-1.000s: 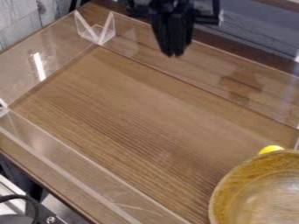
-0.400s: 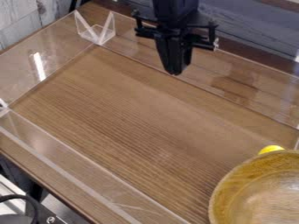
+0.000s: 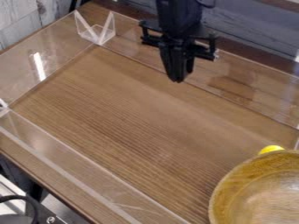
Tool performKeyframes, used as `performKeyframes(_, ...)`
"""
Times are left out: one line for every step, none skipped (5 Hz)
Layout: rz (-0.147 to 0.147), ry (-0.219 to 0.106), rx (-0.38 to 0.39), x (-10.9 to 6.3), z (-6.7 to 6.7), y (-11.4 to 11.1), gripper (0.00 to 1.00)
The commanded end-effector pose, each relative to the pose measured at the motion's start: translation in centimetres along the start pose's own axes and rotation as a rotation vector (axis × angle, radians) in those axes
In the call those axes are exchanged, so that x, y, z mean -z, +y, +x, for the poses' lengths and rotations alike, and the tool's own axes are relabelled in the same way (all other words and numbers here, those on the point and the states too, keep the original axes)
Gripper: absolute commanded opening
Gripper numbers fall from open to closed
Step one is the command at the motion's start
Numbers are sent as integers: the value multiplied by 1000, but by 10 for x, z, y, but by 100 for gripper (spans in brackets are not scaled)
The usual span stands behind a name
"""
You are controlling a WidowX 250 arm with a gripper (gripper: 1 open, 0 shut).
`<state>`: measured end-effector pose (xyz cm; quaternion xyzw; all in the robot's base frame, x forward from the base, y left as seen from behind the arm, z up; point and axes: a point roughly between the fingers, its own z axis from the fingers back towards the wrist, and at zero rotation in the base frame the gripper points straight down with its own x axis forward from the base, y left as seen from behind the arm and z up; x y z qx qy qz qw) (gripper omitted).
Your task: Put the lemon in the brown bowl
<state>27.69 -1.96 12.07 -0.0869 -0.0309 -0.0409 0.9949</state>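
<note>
- Here's the gripper, dark against the brown wood, up at the far side of the scene, a touch right of the middle.
- Its tips point down at the bench, and they're pressed together.
- The arm comes in from the far edge, black and bulky right above those tips.
- Now to the lemon, a small bright spot of yellow over at the right: from the gripper, it lies to the right and a good way nearer, the two well apart.
- And it's outside the bowl, sitting just beyond the far rim, with part of its near side hidden by that rim; whether the two touch, I can't tell from here.
- The bowl itself fills the near right corner, light brown and round, its hollow facing up, its right and near parts running out of view.
- Far left, a pale, angular piece shows its bright edges, well to the left of the gripper.
- Down in the near left corner, a black cable curls round at the very edge of the view.
</note>
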Motion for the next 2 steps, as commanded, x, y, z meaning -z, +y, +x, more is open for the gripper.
performKeyframes(2, -38, 27, -3, 7, 3, 0)
performKeyframes(2, -31, 46, 4, 8, 5, 0)
